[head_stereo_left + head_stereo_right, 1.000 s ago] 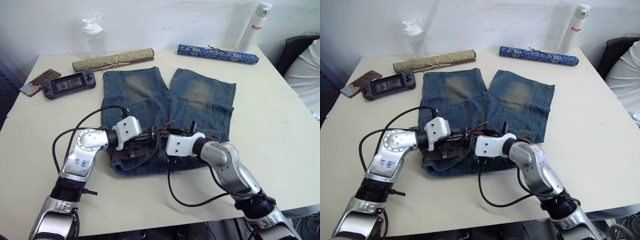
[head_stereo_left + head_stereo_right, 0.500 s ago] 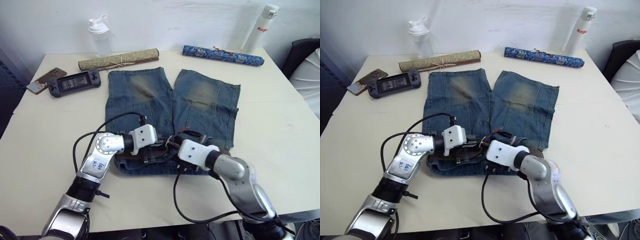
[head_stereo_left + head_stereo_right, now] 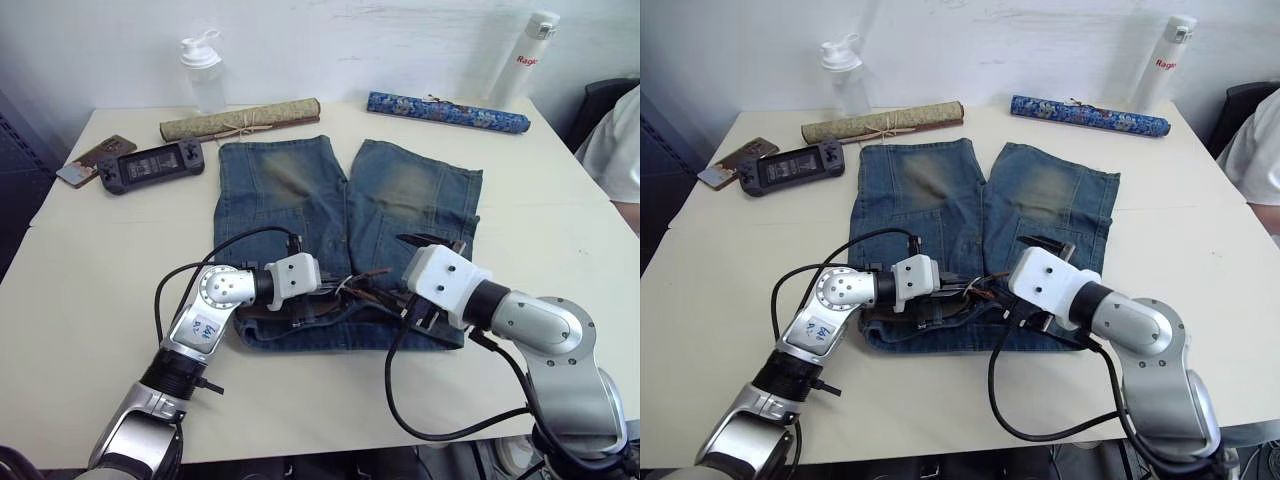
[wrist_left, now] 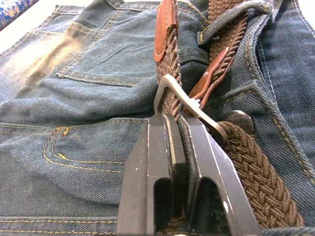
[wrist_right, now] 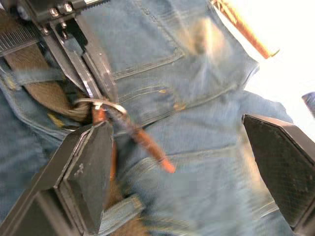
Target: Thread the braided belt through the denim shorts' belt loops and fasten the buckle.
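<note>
— Since a second ago our right claw [image 5: 182,167] has backed off from the waistband's middle toward the right hip and now hangs over the denim shorts [image 3: 300,190] with fingers spread wide, gripping nothing. Left claw [image 4: 179,147] has slid inward along the waistband.

— Left claw state?

— We see it pressed together on the braided belt [image 4: 256,167], pinching the strap just behind the buckle [image 4: 189,105]. Strap runs through the silver frame; tan leather tip [image 4: 166,29] lies past it, on the denim.

— Where's everything sitting?

— Shorts lie flat mid-worktop [image 3: 90,260], waistband toward us, legs pointing away. Belt runs along the waistband; one of the belt loops [image 4: 231,17] crosses over it. Beyond the legs we have a tan rolled mat [image 3: 240,118], a blue patterned roll [image 3: 447,111], two bottles and a handheld console [image 3: 150,165].
</note>
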You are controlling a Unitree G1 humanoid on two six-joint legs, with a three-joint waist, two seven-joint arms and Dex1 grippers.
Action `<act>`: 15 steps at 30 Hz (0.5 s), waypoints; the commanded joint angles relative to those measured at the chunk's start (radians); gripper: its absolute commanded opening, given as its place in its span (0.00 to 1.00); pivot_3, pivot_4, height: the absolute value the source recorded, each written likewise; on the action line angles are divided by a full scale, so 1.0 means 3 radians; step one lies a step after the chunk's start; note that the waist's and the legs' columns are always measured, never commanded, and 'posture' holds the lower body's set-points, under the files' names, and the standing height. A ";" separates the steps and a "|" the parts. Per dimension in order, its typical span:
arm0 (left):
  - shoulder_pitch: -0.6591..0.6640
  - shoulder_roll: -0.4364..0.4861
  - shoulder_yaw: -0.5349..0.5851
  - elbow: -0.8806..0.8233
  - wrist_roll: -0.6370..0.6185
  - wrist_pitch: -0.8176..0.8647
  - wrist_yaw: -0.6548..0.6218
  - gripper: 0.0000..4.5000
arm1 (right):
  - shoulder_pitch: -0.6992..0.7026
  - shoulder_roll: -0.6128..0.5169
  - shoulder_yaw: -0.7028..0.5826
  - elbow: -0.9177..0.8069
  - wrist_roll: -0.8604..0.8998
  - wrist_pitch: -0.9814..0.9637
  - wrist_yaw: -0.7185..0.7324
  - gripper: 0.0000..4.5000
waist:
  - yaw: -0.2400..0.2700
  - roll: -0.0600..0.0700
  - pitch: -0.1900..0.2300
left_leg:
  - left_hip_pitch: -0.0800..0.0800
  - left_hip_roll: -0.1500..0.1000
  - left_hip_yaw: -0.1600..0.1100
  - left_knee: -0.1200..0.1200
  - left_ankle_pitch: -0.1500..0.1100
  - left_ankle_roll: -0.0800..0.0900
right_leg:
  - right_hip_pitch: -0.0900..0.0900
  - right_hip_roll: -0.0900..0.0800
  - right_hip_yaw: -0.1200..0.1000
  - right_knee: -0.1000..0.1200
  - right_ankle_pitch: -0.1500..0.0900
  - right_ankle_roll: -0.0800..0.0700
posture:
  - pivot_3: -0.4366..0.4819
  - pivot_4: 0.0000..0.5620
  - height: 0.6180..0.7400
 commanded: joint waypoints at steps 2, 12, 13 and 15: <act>-0.0042 -0.0004 -0.0097 -0.0065 0.0070 -0.0100 -0.0012 0.00 | -0.0028 -0.0247 0.0292 0.0297 -0.0240 -0.0586 -0.0204 0.98 | 0.0002 0.0000 0.0000 | 0.0000 -0.0001 0.0001 0.0000 0.0000 0.0000 | 0.0000 -0.0002 0.0000 -0.0002 0.0000 0.0000 | 0.48 0.27 0.82; -0.0031 0.0054 -0.0121 -0.0156 0.0166 -0.0168 0.0001 0.00 | -0.0111 -0.0298 0.0520 0.0599 -0.0376 -0.1001 -0.0349 0.81 | 0.0012 0.0000 0.0000 | 0.0000 0.0000 0.0003 0.0001 0.0000 0.0000 | -0.0001 -0.0002 -0.0001 -0.0002 0.0000 0.0000 | 0.48 0.27 0.82; -0.0029 0.0051 -0.0117 -0.0164 0.0163 -0.0162 0.0005 0.00 | -0.0110 -0.0288 0.0534 0.0613 -0.0385 -0.1017 -0.0355 0.67 | 0.0012 0.0000 0.0000 | 0.0000 0.0000 0.0003 0.0001 0.0000 0.0001 | -0.0001 -0.0002 -0.0001 -0.0002 0.0000 0.0000 | 0.48 0.27 0.82; -0.0029 0.0047 -0.0111 -0.0181 0.0163 -0.0162 0.0013 0.00 | -0.0097 -0.0268 0.0572 0.0641 -0.0406 -0.1051 -0.0368 0.49 | 0.0012 0.0000 0.0000 | 0.0000 0.0000 0.0003 0.0001 0.0000 0.0000 | -0.0001 -0.0002 -0.0001 -0.0002 0.0000 0.0000 | 0.48 0.27 0.82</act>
